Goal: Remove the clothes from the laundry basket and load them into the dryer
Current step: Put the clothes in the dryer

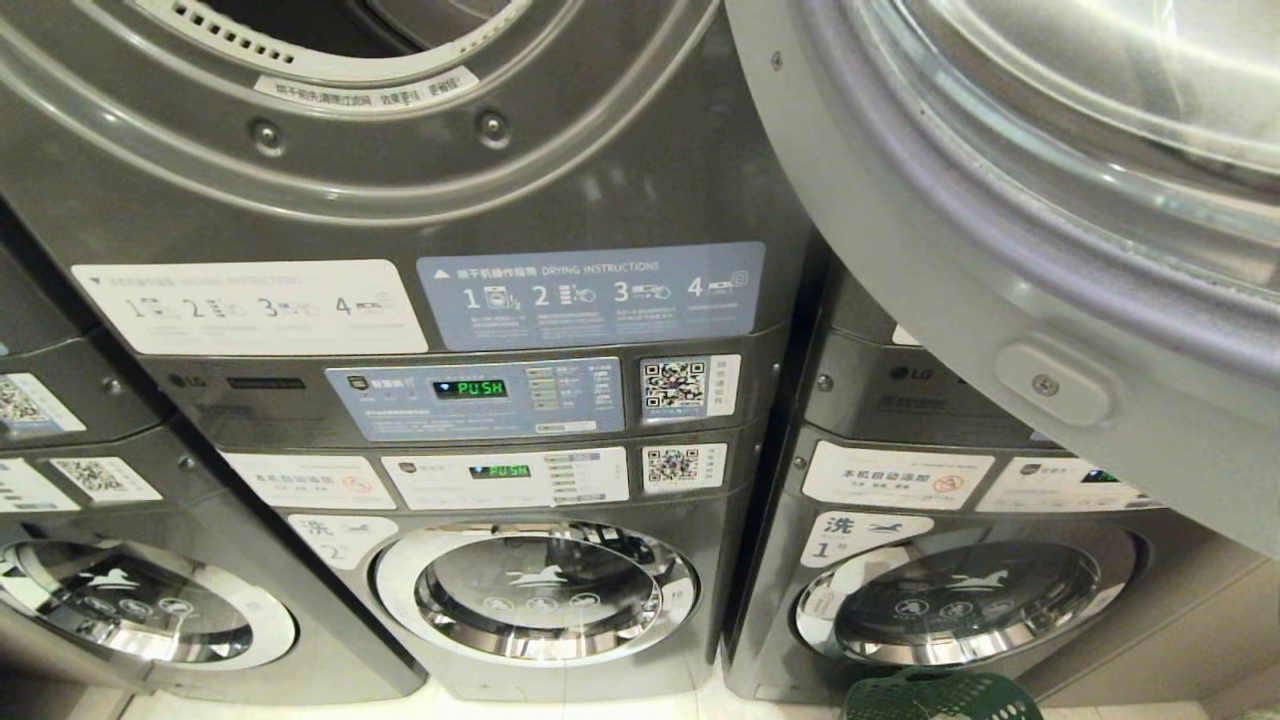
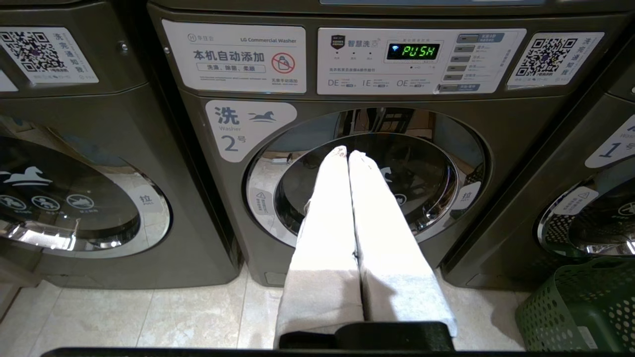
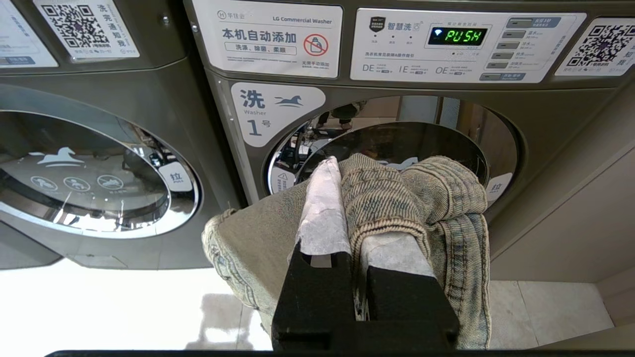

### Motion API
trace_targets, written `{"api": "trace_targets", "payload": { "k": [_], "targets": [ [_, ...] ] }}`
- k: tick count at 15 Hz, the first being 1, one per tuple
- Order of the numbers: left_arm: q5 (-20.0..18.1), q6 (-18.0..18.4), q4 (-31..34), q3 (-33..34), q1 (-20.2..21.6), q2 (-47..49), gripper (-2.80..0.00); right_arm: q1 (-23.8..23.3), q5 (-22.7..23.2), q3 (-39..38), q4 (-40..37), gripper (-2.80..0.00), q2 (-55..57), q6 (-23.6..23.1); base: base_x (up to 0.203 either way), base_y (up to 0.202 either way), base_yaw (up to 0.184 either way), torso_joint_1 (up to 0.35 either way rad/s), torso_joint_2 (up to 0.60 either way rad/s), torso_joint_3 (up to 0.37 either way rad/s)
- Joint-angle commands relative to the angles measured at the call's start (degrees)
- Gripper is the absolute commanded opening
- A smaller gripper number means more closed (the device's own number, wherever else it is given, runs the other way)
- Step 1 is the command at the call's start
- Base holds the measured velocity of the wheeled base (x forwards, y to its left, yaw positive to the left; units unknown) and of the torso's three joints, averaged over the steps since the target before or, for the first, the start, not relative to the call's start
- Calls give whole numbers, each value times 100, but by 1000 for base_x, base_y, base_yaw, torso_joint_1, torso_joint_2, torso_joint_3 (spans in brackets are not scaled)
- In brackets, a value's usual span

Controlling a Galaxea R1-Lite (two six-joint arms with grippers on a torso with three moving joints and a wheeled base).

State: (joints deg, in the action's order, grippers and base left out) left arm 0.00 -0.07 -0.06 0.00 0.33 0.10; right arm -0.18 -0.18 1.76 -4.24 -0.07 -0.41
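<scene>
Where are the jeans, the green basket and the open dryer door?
jeans (image 3: 436, 198): right wrist view, folded denim bunched over the gripper.
green basket (image 2: 580, 307): left wrist view, its perforated side wall.
open dryer door (image 1: 1000, 260): head view, grey outer ring.

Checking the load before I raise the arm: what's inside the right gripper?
The right gripper is shut on a faded denim garment, folds draped over both fingers. Whether more fabric hangs beneath is hidden.

The pale tiled floor (image 2: 149, 317) carries the stacked grey laundry machines (image 2: 347, 198), standing side by side straight ahead of both grippers. A green perforated laundry basket (image 2: 580, 307) sits on the tiles, off to the left gripper's (image 2: 349, 154) right, before washer 1.
</scene>
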Motion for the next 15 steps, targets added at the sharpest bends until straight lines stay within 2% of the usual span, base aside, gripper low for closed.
{"api": "trace_targets", "payload": {
  "k": [1, 15],
  "targets": [
    [0, -8, -2, 0, 2, -1, -280, 1, 1, 0, 2, -280, 7, -3, 0, 0, 0, 76, -139, -80],
    [0, -10, -2, 0, 2, -1, -280, 1, 1, 0, 2, -280, 7, -7, 0, 0, 0, 66, -127, -62]
  ]
}}
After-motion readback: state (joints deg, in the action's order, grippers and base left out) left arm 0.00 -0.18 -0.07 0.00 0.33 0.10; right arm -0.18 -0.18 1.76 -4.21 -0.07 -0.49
